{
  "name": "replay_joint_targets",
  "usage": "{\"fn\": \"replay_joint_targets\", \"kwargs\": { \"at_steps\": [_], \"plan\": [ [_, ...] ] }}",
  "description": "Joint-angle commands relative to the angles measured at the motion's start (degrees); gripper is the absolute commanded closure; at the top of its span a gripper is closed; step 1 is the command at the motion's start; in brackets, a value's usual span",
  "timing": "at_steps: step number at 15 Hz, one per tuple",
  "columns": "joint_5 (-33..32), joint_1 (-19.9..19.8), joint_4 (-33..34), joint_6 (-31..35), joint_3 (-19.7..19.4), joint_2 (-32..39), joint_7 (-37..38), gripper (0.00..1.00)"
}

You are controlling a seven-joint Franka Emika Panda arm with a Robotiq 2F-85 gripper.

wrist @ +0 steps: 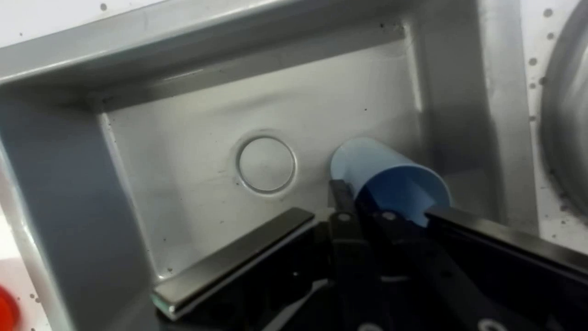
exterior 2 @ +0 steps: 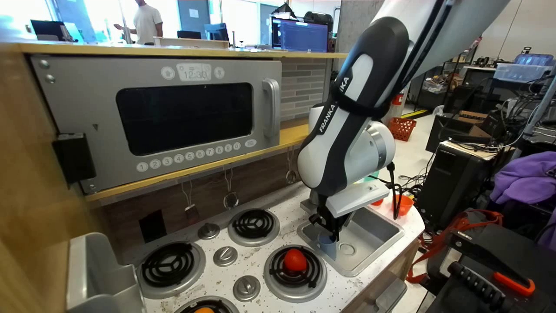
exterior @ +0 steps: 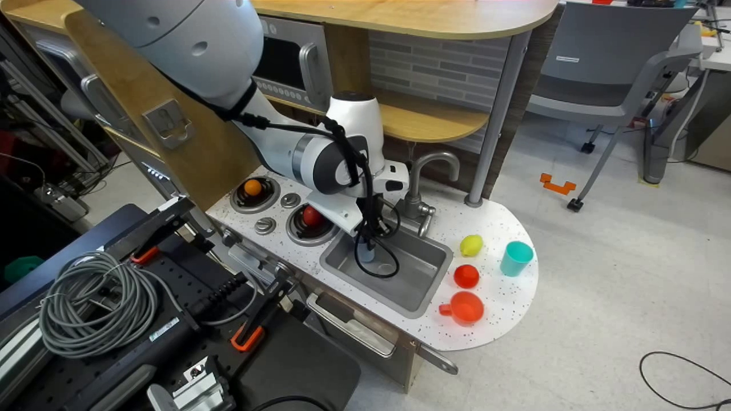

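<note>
Robotics lab; mock kitchen counter point(exterior: 499, 225), microwave front point(exterior 2: 184, 115) with printed buttons, robot arm point(exterior 2: 356, 113), coiled cable point(exterior: 57, 319), computer monitor point(exterior 2: 304, 37)

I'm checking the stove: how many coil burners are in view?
4, in an exterior view: the rightmost burner under the red fruit, a cropped burner under the orange, the bare leftmost burner and the bare farthest burner.

Open room spans the sink point(wrist: 183, 147) around its round drain point(wrist: 266, 164), bounded by metal walls point(wrist: 452, 92). The blue cup point(wrist: 370, 158), pinched by the tool point(wrist: 353, 200), blocks the end nearest the burner point(wrist: 569, 105). In an exterior view, the faucet point(exterior: 413, 191) rises behind; lemon point(exterior: 472, 245), red bowl point(exterior: 466, 276) and red mug point(exterior: 466, 308) sit past the opposite end.
</note>
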Motion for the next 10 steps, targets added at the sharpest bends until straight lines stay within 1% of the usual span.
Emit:
{"fn": "replay_joint_targets", "kwargs": {
  "at_steps": [1, 3, 6, 7, 8, 9, 10],
  "plan": [
    [0.58, -0.69, -0.36, -0.88, 0.43, -0.93, -1.27, 0.63],
    [0.71, -1.6, -2.37, -0.62, 0.94, -2.71, -2.41, 0.51],
    [1.26, -3.64, -5.71, -0.93, 1.98, -5.83, -4.53, 0.27],
    [1.61, -4.61, -7.27, -1.09, 2.48, -7.28, -5.36, 0.21],
    [2.12, -5.81, -9.16, -1.64, 3.22, -9.17, -6.52, 0.12],
    [2.66, -6.74, -10.95, -1.96, 3.64, -10.89, -7.47, 0.05],
    [3.25, -7.98, -12.83, -2.78, 4.31, -12.87, -8.74, 0.01]
  ]
}}
